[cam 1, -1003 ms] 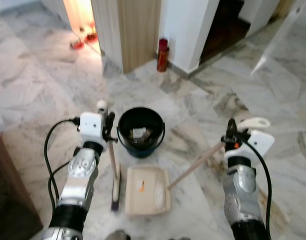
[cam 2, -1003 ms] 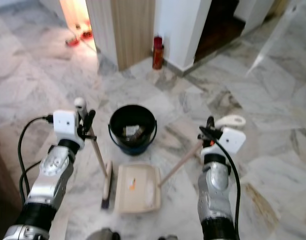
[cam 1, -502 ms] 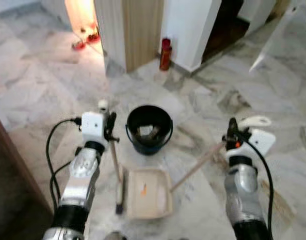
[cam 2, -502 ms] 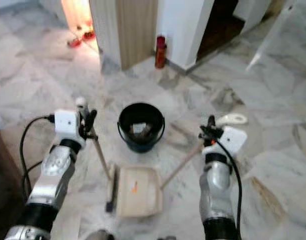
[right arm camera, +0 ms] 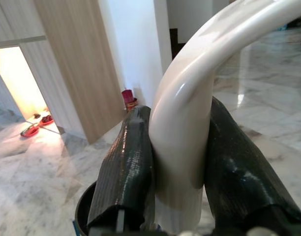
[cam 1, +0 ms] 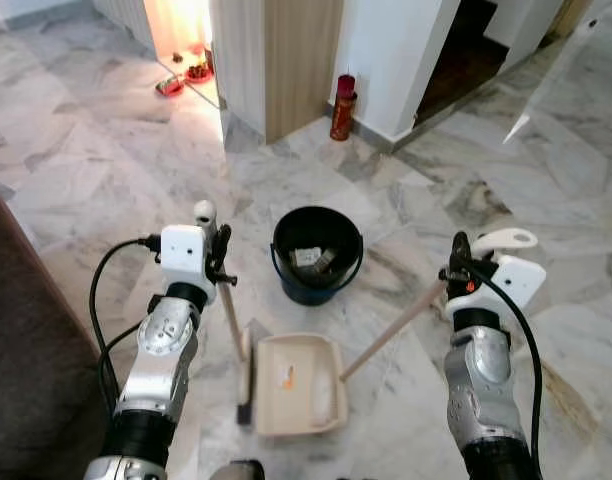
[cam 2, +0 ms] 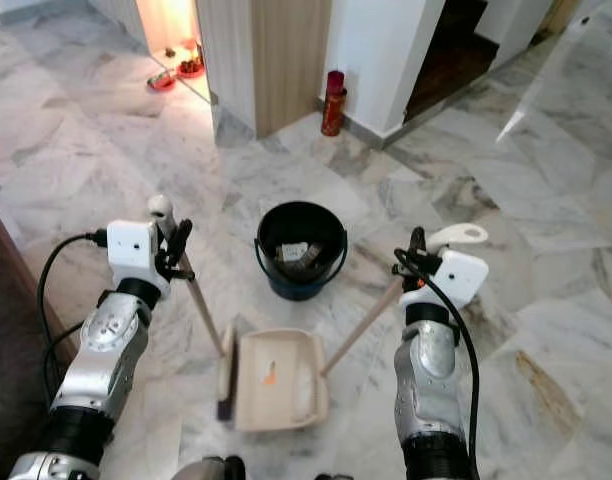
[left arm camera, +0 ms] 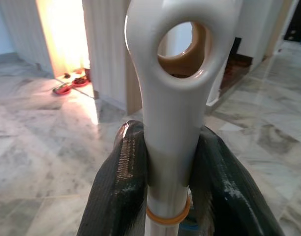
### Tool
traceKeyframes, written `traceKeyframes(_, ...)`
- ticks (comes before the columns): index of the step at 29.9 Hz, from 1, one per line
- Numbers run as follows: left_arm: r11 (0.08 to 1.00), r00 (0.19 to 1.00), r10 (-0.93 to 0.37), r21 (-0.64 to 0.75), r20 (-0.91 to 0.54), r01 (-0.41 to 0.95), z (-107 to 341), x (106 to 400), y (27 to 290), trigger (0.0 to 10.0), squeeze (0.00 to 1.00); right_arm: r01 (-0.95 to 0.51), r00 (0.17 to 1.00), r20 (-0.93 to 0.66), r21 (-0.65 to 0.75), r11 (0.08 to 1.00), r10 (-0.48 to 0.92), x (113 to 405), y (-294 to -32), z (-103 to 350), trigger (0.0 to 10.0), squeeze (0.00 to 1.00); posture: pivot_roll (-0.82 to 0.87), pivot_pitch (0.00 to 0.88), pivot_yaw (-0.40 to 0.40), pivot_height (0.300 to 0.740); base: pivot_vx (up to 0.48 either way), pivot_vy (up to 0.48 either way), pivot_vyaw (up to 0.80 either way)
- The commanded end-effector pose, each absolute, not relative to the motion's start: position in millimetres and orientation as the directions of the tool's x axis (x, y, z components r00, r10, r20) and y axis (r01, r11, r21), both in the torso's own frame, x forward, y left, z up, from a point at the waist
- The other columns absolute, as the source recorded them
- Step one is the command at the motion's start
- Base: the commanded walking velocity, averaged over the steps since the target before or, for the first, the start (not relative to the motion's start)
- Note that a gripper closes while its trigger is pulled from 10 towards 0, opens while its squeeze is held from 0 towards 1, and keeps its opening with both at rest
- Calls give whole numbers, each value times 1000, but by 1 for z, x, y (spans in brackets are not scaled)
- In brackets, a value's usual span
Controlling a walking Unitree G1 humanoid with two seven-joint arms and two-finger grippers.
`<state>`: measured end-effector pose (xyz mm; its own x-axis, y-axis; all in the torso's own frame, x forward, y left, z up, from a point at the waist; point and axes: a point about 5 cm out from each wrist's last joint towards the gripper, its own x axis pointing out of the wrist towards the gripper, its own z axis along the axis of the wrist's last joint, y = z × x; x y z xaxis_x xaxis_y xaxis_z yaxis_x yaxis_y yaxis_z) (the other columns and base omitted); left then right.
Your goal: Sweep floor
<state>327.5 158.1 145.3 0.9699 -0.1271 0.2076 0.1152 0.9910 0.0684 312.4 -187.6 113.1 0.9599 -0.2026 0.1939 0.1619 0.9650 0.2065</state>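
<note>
The left hand (cam 1: 219,262) is gripping the wooden-handled brush (cam 1: 234,340), its head lying just left of the beige plastic dustpan (cam 1: 296,384). The right hand (cam 1: 456,270) is clamping the dustpan's long handle, slanting down-left; the black plastic bucket (cam 1: 317,262) is standing just beyond.

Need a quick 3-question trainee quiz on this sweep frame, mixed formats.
1. True or false: the dustpan lies on the floor between the black bucket and the robot.
2. Multiple choice: the left gripper is shut on A) the bucket rim, B) the brush handle, C) nothing.
3. Fill in: the right gripper holds the ___ handle.

Key: 1 true; 2 B; 3 dustpan. The left wrist view shows both fingers clamped on the white handle end; the right wrist view shows the same on the dustpan's curved grip.
</note>
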Motion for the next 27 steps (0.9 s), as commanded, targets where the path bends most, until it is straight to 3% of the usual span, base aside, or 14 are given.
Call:
traceKeyframes(1,988,955,-145,90,258,125,156,328,156,10000,0,151,945,258,207,967,-203,312,-191,128,10000,0,154,127,-76,740,0,0,0)
traceKeyframes(6,988,956,-142,94,258,121,156,328,157,10000,0,150,933,292,211,966,-209,309,-192,137,10000,0,152,122,-76,740,0,0,0)
traceKeyframes(27,984,959,-166,99,229,146,151,327,153,10000,0,49,755,605,330,943,-251,303,-186,260,10000,0,154,135,-80,740,0,0,0)
